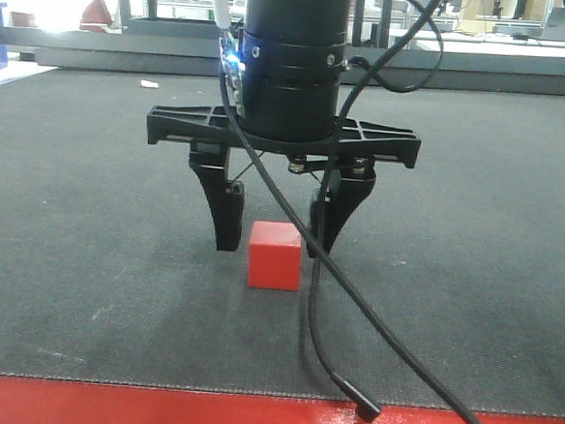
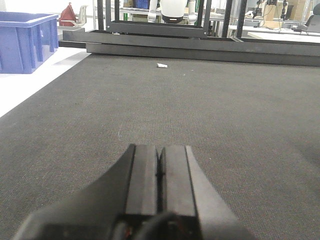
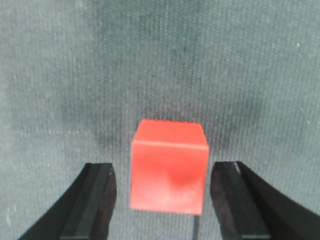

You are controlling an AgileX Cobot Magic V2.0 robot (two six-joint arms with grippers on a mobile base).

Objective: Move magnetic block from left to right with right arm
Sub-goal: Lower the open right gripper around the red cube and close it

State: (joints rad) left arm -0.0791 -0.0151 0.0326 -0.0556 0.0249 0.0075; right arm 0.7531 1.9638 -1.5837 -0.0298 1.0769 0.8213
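Your magnetic block (image 1: 275, 255) is sitting flat on the dark grey worktop (image 1: 85, 256), red and sharp-edged, towards the front of the mat. It is lying right between the two black fingers of your right end effector (image 1: 274, 243). Those jaws are standing wide apart, one finger on each side. From the right wrist, the block (image 3: 169, 172) is showing a strip of bare mat on either flank, so the right end effector (image 3: 167, 200) is gripping nothing. The fingertips are hovering just above the mat, not touching it. A black cable (image 1: 353, 314) is hanging from the wrist, running down past the block's right edge and ending at the glossy red strip (image 1: 152, 412) along the near side. Over on your other arm, the left end effector (image 2: 160, 175) is hovering over open mat with its fingers pressed together and nothing between them; beyond it, a small white scrap (image 2: 162, 65) is lying near the far edge, and a blue crate (image 2: 25, 40) is sitting off the mat at the far left.
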